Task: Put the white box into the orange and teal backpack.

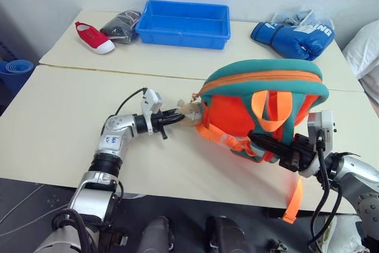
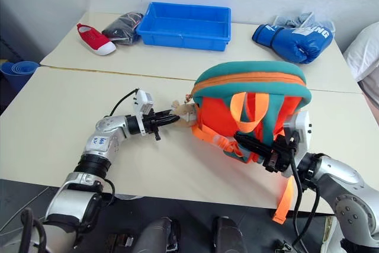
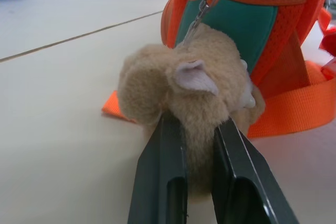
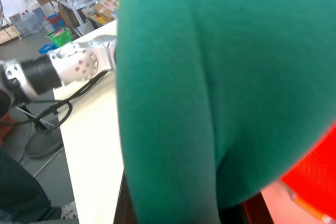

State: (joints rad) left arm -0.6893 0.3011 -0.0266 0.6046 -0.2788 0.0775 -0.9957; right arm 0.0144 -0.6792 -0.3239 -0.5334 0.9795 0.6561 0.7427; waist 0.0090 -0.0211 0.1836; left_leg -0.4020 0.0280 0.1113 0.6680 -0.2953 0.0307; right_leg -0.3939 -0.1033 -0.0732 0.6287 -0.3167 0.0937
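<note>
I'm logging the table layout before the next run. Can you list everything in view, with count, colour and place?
Orange and teal backpack: one, teal and orange, on the near table, right of centre.
Plush toy: one, tan, clipped to the backpack's left side, held up in the left gripper.
Tray: one, blue, far table, centre.
Shoe: one, red with white sole, far table, left.
Dark bundle: one, grey-black, between shoe and tray.
Boxing gloves: blue, far table, right; count unclear.
Tables: two, cream, pushed together.
Left gripper: fingers shut on the plush toy.
Right gripper: black fingers at the backpack's near side.
</note>
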